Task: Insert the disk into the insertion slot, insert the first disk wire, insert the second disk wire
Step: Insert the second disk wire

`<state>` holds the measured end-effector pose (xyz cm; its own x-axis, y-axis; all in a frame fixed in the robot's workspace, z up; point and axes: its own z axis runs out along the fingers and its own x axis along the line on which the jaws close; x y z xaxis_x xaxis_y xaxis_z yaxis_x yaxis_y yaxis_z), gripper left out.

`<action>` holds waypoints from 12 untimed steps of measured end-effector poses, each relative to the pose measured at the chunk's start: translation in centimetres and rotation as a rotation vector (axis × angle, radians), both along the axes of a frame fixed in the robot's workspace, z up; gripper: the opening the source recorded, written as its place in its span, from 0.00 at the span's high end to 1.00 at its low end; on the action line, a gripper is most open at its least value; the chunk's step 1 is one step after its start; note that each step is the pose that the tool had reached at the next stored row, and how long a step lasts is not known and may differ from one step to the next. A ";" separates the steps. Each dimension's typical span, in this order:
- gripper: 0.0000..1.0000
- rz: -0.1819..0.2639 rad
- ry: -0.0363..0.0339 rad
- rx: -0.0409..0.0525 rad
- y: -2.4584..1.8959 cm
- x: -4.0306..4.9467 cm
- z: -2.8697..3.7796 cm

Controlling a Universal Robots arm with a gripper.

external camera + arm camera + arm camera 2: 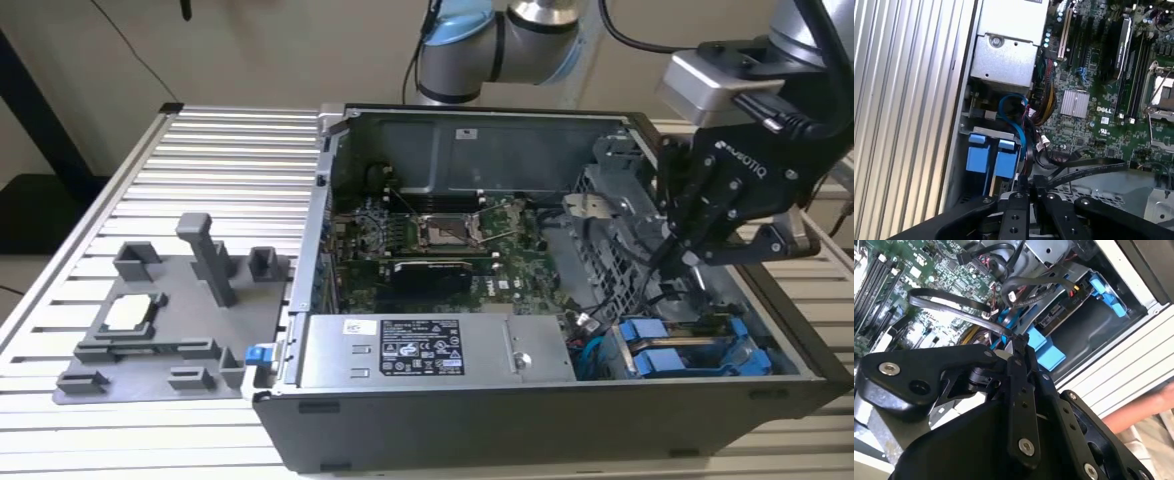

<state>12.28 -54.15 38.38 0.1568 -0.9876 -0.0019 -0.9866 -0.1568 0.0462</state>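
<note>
An open computer case lies on the slatted table. In its drive bay, at the exterior view's lower right, blue carrier ends sit side by side. The disk lies in its slot inside a blue frame; in the first wrist view its blue ends show under the bay. My gripper hangs just above that bay. It is shut on the end of a flat black disk wire, which loops back toward the motherboard in both wrist views.
The silver power supply fills the case's front, with the green motherboard behind it. A grey fixture plate with upright posts stands at the exterior view's left. Loose cables crowd the bay. A person's hand is beside the table.
</note>
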 end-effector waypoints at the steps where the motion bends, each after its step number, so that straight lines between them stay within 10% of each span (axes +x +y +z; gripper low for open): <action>1: 0.84 -0.014 0.0000 0.0012 0.00 0.00 -0.02; 12: 0.84 -0.148 0.0003 0.0139 -0.02 0.00 -0.14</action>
